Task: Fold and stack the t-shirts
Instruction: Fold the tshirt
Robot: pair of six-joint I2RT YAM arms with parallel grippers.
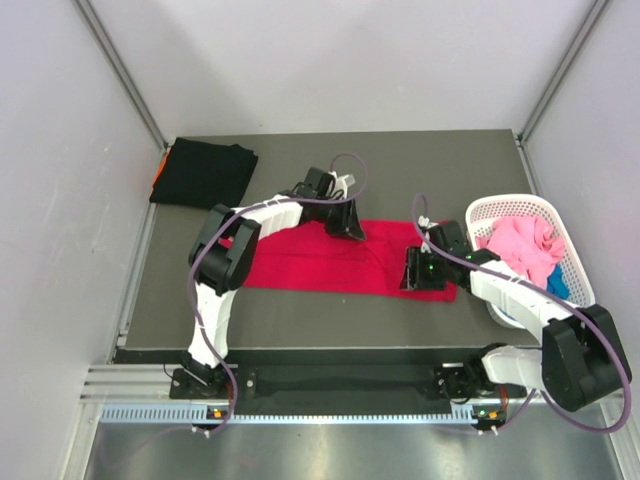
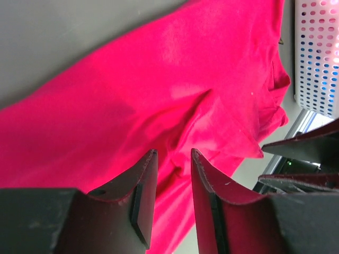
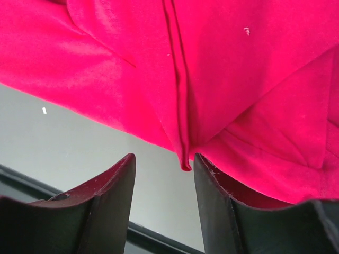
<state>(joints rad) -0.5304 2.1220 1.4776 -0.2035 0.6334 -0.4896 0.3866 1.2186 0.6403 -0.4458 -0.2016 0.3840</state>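
Observation:
A bright red t-shirt (image 1: 310, 265) lies as a long folded strip across the middle of the table. My left gripper (image 1: 350, 228) stands over its far edge, open, with red cloth (image 2: 159, 79) below the jaws and nothing between them (image 2: 172, 153). At the strip's right end near the front is my right gripper (image 1: 415, 275), open (image 3: 164, 159). A small folded tip of the red shirt (image 3: 184, 165) pokes down beside its right finger, not clamped. A folded black t-shirt (image 1: 205, 172) rests at the back left with an orange edge (image 1: 159, 172) under it.
A white lattice basket (image 1: 510, 203) stands at the right edge, holding a pink shirt (image 1: 525, 245) and a blue one (image 1: 557, 285). The same basket (image 2: 318, 53) shows in the left wrist view. Grey table (image 1: 400, 160) surrounds the red shirt; walls enclose the table.

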